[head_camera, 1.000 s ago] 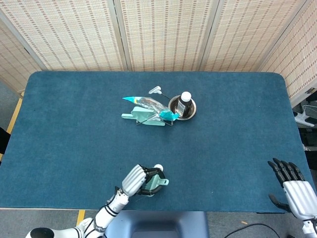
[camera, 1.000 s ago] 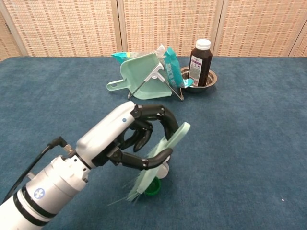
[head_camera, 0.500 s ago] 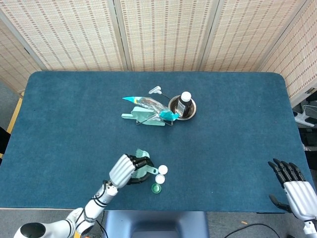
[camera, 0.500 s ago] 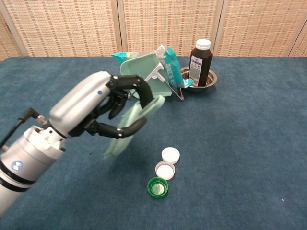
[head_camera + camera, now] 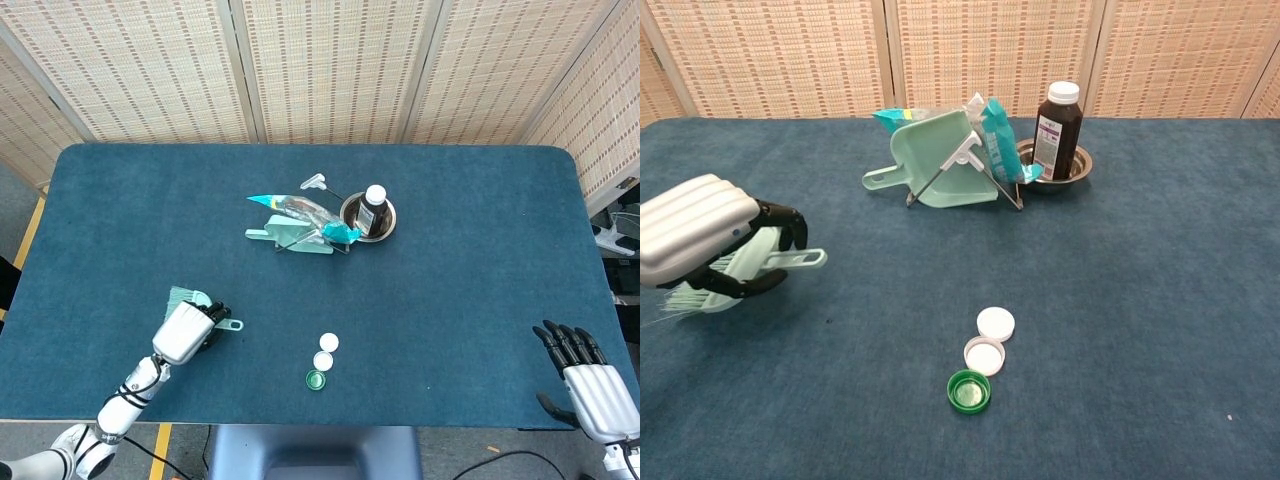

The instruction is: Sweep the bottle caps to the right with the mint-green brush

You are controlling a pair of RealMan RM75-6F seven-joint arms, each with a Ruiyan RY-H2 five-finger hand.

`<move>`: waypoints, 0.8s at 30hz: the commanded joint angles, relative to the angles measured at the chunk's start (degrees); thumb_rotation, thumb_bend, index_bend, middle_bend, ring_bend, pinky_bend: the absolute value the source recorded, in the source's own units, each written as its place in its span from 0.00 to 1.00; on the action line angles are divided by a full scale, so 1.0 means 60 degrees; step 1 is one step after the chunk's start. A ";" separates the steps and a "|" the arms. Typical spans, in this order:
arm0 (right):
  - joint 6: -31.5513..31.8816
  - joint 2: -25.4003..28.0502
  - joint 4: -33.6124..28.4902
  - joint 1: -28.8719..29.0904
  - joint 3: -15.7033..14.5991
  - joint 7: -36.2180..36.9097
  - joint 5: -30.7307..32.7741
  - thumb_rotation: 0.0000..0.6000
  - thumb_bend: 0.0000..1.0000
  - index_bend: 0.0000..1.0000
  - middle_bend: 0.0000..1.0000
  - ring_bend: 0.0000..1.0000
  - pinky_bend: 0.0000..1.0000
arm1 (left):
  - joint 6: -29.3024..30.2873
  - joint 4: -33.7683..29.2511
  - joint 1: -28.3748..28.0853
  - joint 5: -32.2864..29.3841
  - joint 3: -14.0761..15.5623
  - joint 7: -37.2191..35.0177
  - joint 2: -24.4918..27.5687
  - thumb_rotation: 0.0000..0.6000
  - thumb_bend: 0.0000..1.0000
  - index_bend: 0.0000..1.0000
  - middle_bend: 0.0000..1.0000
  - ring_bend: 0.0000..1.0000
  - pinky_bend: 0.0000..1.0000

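At the far left, the left hand grips the mint-green brush, fingers wrapped round it, bristles to the left and handle tip poking out to the right. A second ago this hand was right over the bottle caps near the front edge; it has since swung well away to the left, leaving them uncovered. That looks like the start of setting the brush down, now far from its work.

Near the middle of the table, the bottle caps lie in a short row: two white ones touching, a green one just beside them, nearest the front. They sit about where they were half a second ago, so little sweeping to the right shows.

Behind them stand a dustpan and a brown bottle.

At the far right, the right hand rests empty, fingers extended, unchanged.
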 commanded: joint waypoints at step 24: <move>0.0468 -0.0086 0.0060 -0.0225 -0.0110 -0.0189 -0.0395 1.00 0.21 0.00 0.00 0.00 0.00 | 0.3490 -0.3415 0.3796 0.0726 0.2210 -0.0411 0.2901 1.00 0.34 0.00 0.00 0.00 0.11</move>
